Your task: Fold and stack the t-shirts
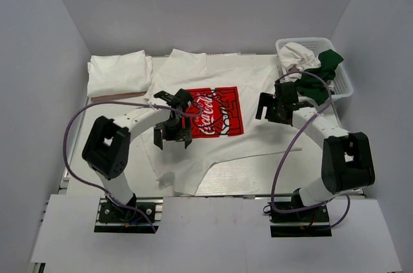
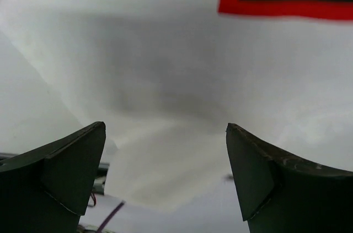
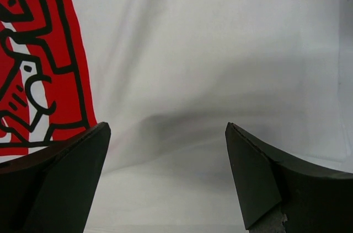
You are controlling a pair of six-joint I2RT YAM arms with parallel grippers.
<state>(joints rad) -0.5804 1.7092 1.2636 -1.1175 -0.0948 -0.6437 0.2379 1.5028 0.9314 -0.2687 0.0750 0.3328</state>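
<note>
midway between counter edges, limp coca-cola t-shirt point(image 1: 219, 111) under left gripper point(image 2: 165, 172) and right gripper point(image 3: 168, 172), both agape and empty; pinch probably at shoulder and hem.

White lattice basket point(image 1: 346, 84) rests on the table point(image 1: 258, 182), far right.

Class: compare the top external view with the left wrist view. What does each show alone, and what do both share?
Top external alone: the basket with the dark green shirt, the folded white shirts at rear left, the right gripper. Left wrist alone: its fingers close up, spread with nothing between. Both: the left gripper and the printed shirt, white with a red print.
</note>
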